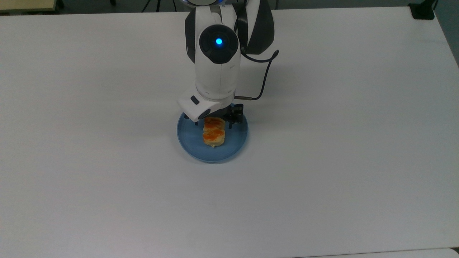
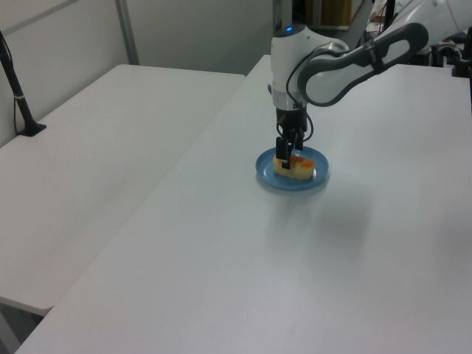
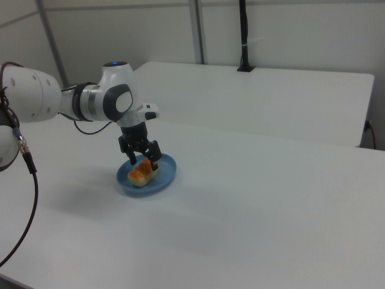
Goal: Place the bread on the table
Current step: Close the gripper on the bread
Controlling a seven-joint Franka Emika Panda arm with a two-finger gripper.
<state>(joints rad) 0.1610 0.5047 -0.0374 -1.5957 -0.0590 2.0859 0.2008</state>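
Observation:
The bread (image 1: 214,135), a pale-tan pastry with orange-red glazed patches, lies on a round blue plate (image 1: 190,143) in the middle of the white table (image 1: 322,161). My gripper (image 1: 212,124) stands open, lowered over the bread's far end with one finger on each long side of it. The white wrist hides that end in the top view. In the left view the gripper (image 2: 288,153) hangs just over the bread (image 2: 298,169) on the plate (image 2: 269,177). The right view has the gripper (image 3: 143,161) astride the bread (image 3: 139,174) on the plate (image 3: 166,179).
A black clamp base (image 1: 423,10) sits on the table's far right corner in the top view. A second white table (image 2: 96,147) adjoins on the left view's left, with a black post (image 2: 21,103) clamped to it. A black cable (image 1: 263,77) trails from the wrist.

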